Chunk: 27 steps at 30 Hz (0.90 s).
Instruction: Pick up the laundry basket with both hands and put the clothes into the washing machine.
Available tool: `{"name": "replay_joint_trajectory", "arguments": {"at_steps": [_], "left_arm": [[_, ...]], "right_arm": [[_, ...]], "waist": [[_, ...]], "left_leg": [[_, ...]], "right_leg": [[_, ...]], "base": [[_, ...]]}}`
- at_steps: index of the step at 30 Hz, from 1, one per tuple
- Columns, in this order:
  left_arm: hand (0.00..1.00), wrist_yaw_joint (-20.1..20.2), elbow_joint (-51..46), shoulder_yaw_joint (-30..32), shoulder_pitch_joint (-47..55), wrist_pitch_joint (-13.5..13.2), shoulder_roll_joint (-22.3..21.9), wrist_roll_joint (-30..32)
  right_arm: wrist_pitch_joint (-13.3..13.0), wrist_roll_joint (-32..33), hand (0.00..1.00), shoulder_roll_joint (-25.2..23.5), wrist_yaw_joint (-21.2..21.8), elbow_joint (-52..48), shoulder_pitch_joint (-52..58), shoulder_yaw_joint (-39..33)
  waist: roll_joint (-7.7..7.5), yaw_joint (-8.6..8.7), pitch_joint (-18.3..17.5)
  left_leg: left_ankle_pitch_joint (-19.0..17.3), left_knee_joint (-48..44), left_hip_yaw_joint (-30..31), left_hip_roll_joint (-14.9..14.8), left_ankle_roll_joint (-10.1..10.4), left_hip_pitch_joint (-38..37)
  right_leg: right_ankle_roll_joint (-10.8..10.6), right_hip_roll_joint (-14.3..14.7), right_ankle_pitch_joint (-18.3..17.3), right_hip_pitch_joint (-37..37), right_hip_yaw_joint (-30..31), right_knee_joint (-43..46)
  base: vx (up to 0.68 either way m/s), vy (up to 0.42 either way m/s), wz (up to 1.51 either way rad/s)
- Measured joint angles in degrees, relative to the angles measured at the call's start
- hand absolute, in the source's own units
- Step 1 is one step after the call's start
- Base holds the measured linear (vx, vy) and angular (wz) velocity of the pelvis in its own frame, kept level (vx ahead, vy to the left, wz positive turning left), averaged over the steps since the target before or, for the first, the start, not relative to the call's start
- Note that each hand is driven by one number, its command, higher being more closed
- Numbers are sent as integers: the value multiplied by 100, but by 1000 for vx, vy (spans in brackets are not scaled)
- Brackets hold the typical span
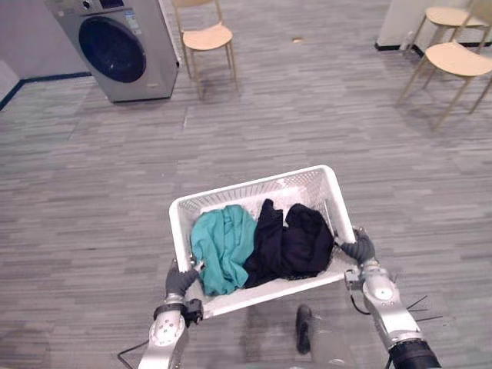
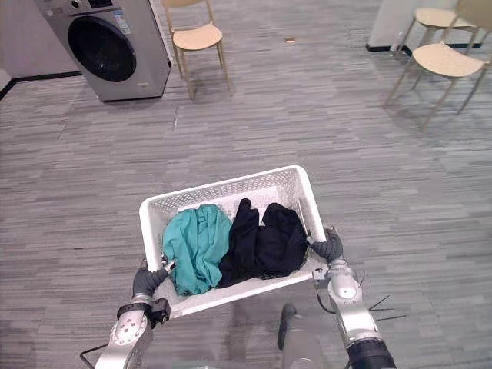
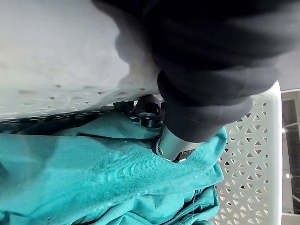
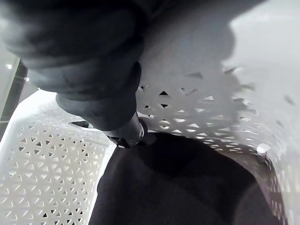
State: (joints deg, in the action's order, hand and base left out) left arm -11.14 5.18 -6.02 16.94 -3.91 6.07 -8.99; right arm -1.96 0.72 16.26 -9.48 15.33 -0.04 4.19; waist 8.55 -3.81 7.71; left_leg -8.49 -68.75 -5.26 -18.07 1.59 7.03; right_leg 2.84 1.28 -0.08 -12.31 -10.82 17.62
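Left robot hand (image 1: 181, 280), right robot hand (image 1: 359, 249) curl round opposite laundry basket (image 1: 261, 188) rims so we carry clothes (image 1: 223, 246) level.

My right hand (image 4: 89, 65) grips the white basket (image 4: 47, 173) at its rim, thumb (image 4: 127, 133) hooked inside the latticed wall, just beside the black garment (image 4: 178, 187) lying in it.

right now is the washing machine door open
No, the washing machine has its round dark door shut flush against its grey front.
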Motion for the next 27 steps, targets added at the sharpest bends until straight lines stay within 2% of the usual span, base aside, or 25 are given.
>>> {"name": "replay_joint_trajectory", "arguments": {"at_steps": [1,3,5,6,7,8,9,10,11,12,13,14,15,16,17,18,19,20,21,22,23,24,25,26,27], "left_arm": [[100,8,-22,16,6,-17,-9,-3],[100,84,-59,70,21,-56,-19,-4],[100,128,-174,154,48,-80,-61,-4],[100,128,-230,182,77,-81,-118,-4],[100,129,-325,201,154,-81,-139,0],[100,136,-412,201,224,-80,-128,5],[100,135,-429,203,224,-77,-102,7],[100,134,-495,209,234,-64,-70,16],[100,141,-497,202,220,-52,-114,41],[100,144,-497,200,226,-38,-126,75],[100,158,-495,171,233,-15,-123,89],[100,169,-492,166,232,14,-69,119],[100,197,-468,158,231,134,103,132],[100,214,-456,157,247,230,202,202],[100,215,-456,158,268,249,225,249],[100,215,-464,157,297,244,244,305],[100,220,-473,152,263,212,317,308],[100,226,-472,148,223,203,371,308],[100,233,-471,122,106,203,438,308],[100,234,-455,72,-13,202,444,325],[100,234,-447,34,-68,201,451,355],[100,234,-441,-21,-118,200,480,449],[100,233,-421,-69,-117,200,534,507],[100,234,-385,-125,-64,201,585,518],[100,235,-323,-135,-38,197,535,534]], "right_arm": [[0,1,100,2,-25,-95,0,0],[-1,-2,100,4,-28,-242,-18,0],[0,-5,100,10,-27,-286,-143,7],[1,-7,100,14,-26,-271,-201,8],[0,-19,100,18,-24,-269,-230,23],[0,-26,100,-1,-24,-241,-231,45],[0,-29,100,-25,-25,-223,-232,52],[-1,-33,100,-38,-25,-209,-229,56],[-1,-34,100,-7,-25,-202,-231,36],[-2,-46,100,-8,-25,-172,-233,23],[-11,-93,100,-32,-23,-67,-246,11],[-11,-138,100,-79,-22,13,-257,5],[-3,-172,100,-252,-20,227,-231,-5],[-2,-198,100,-360,-18,386,-157,-7],[1,-201,100,-404,-14,467,-123,-6],[-1,-203,100,-465,-14,515,-46,-5],[-6,-198,100,-455,4,489,-34,3],[-9,-198,100,-440,28,450,-35,3],[-13,-197,100,-382,54,352,-3,2],[-10,-194,100,-312,54,339,7,-12],[-6,-194,100,-291,54,339,26,-36],[7,-195,100,-260,53,339,80,-48],[11,-202,100,-243,54,334,148,-46],[13,-219,100,-255,54,333,311,-33],[18,-248,100,-249,58,334,409,-34]], "waist": [[-144,-79,85],[-211,-183,123],[-259,-325,153],[-265,-343,170],[-222,-377,155],[-197,-450,137],[-224,-475,112],[-477,-445,65],[-610,-407,37],[-658,-412,29],[-693,-418,24],[-736,-410,36],[-863,-305,59],[-885,-252,86],[-868,-230,94],[-761,-150,112],[-722,-92,116],[-708,-41,120],[-672,92,122],[-651,223,139],[-666,298,146],[-759,365,157],[-833,378,138],[-924,387,49],[-885,423,-28]], "left_leg": [[-261,-94,-375,69,-142,480],[-520,448,-720,213,-155,949],[-547,2350,-782,711,-143,1439],[-410,3309,-735,896,30,1513],[-5,4814,-695,1043,368,1513],[728,5164,-784,1025,320,1474],[871,5065,-840,1121,77,1427],[595,4798,-840,1397,-439,1459],[328,4441,-861,1551,-841,1513],[64,4242,-875,1584,-873,1510],[-260,4052,-862,1614,-887,1426],[-394,4012,-863,1666,-893,1302],[-619,4086,-803,1878,-887,861],[-721,4312,-733,2015,-921,331],[-734,4521,-715,2050,-924,-11],[-735,5047,-578,2065,-926,-688],[-734,5461,-501,2065,-926,-1141],[-734,5633,-428,2062,-925,-1328],[-767,5892,-251,2035,-858,-1614],[-845,6024,-116,2011,-715,-1844],[-873,6088,-49,2016,-665,-1990],[-954,6223,98,2093,-523,-2325],[-1064,6257,207,2140,-355,-2668],[-1172,6159,357,2155,-177,-2982],[-1215,5958,461,2089,-131,-3044]], "right_leg": [[5,-33,-4,671,70,-557],[-2,-66,-18,1143,148,-1030],[-141,-203,-208,1544,264,-1429],[-241,-276,-301,1671,296,-1521],[-394,-340,-425,1913,319,-1680],[-530,-354,-597,2140,431,-1810],[-541,-429,-673,2269,470,-1839],[-672,-705,-725,2464,382,-1874],[-844,-883,-820,2470,329,-1566],[-1066,-987,-965,2276,367,-1009],[-1333,-1095,-1118,1829,533,201],[-1646,-1162,-1058,1484,734,1167],[-1856,-1257,-886,848,1078,3124],[-1737,-1335,-917,524,1049,4209],[-1509,-1342,-1010,385,955,4512],[-1051,-1277,-1264,101,649,4605],[-783,-1167,-1425,-270,360,4341],[-652,-1097,-1503,-487,232,4044],[-534,-932,-1548,-915,22,3027],[-592,-818,-1284,-1196,-45,1816],[-668,-797,-991,-1269,-38,1058],[-876,-791,-414,-1332,12,-243],[-797,-824,-171,-1422,-3,-603],[-521,-811,-24,-1399,-14,-636],[-116,-743,637,-1401,155,-462]], "base": [[593,-123,3],[551,-34,-6],[561,99,-18],[409,132,-14],[660,254,-22],[584,223,-23],[763,290,-6],[684,242,27],[692,252,37],[656,250,25],[498,204,5],[611,240,19],[633,202,30],[649,178,31],[760,167,21],[608,125,15],[597,111,18],[606,49,38],[725,15,63],[731,-11,76],[633,-59,84],[536,-70,72],[893,-152,79],[807,-160,62],[1026,-224,70]]}}
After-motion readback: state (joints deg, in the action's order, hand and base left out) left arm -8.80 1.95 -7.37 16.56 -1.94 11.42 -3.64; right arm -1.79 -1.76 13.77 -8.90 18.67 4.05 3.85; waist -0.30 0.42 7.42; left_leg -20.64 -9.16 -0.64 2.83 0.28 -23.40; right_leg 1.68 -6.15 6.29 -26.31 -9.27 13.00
